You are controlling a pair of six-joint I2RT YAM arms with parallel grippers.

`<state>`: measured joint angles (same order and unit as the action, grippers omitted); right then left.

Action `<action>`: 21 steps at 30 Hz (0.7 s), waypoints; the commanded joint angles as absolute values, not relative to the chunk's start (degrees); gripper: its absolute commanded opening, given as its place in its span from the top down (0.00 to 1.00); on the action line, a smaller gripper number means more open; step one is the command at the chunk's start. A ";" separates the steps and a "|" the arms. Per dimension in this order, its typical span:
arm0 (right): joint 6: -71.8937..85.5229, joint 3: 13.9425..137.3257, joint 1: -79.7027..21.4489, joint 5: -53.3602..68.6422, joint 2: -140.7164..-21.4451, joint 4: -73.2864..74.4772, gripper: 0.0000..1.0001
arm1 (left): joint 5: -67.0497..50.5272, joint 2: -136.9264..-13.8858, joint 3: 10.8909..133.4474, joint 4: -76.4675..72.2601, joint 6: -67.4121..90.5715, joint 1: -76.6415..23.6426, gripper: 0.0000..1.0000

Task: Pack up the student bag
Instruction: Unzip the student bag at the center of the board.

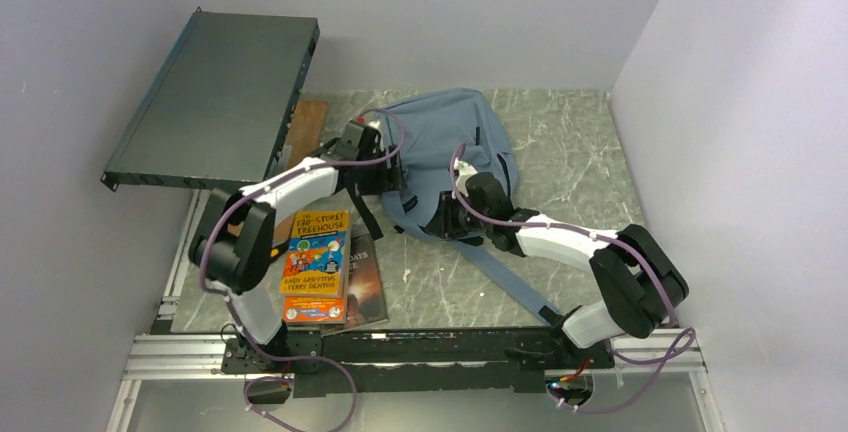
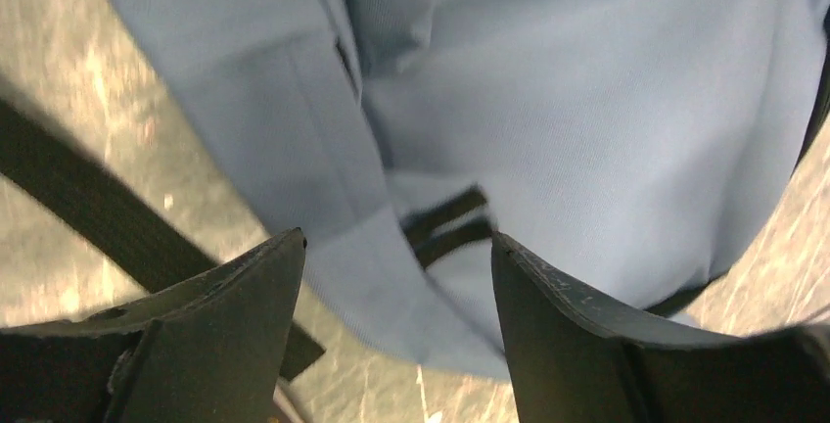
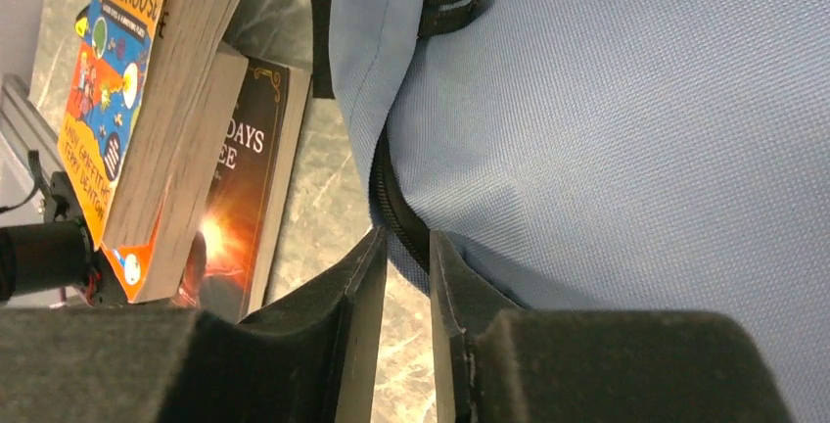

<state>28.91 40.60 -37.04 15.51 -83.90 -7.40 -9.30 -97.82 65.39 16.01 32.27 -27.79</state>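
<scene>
Three books lie stacked at lower left of the top view, outside the bag, so packing looks barely begun. The right gripper pinches narrowly on the zipper edge of the student bag, which lies mid-frame. The left gripper hovers spread wide over its fabric.

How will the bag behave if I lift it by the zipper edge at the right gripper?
Likely floppy: the bag lies flat and creased, so it should sag and fold rather than rise whole. Probably light for its size, since it looks unfilled. Its strap trails loose across the table and may drag behind.
</scene>
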 commanded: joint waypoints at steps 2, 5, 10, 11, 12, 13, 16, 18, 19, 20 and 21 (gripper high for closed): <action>24.68 35.03 -40.51 14.89 -83.65 -19.72 0.79 | -3.89 -107.14 77.58 26.25 34.76 -27.93 0.22; 21.32 33.47 -41.84 11.00 -85.04 -19.04 0.81 | -3.07 -111.94 81.49 27.74 34.96 -27.92 0.21; 16.63 33.63 -44.65 3.24 -88.90 -15.28 0.83 | -1.26 -116.46 85.49 30.37 33.39 -27.95 0.32; 16.54 33.15 -44.79 2.82 -89.24 -15.51 0.84 | -0.98 -116.27 85.13 29.91 32.84 -27.88 0.36; 16.71 32.61 -44.74 2.70 -89.22 -15.88 0.84 | -0.76 -116.08 84.76 29.45 32.05 -27.90 0.41; 17.05 31.83 -44.74 2.69 -88.72 -16.20 0.84 | -0.50 -115.87 84.92 29.39 30.94 -27.93 0.52; 17.78 31.65 -44.72 2.60 -86.76 -15.50 0.84 | -0.99 -114.96 85.10 29.47 28.18 -27.94 0.71; 18.34 32.89 -44.74 2.05 -85.09 -13.26 0.82 | -2.44 -112.30 82.81 27.01 26.79 -27.93 0.81; 18.70 33.85 -44.74 1.84 -84.10 -11.91 0.81 | -3.72 -110.60 81.13 24.65 26.08 -27.90 0.84; 18.90 34.83 -44.79 1.69 -83.20 -10.20 0.78 | -4.93 -108.57 78.90 21.97 25.54 -27.94 0.88; 19.10 35.93 -44.75 1.90 -82.27 -8.60 0.75 | -6.16 -106.50 76.87 19.66 25.23 -27.88 0.94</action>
<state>19.07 33.43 -44.51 3.86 -86.04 -17.17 -2.15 -114.52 82.08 26.76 28.99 -27.73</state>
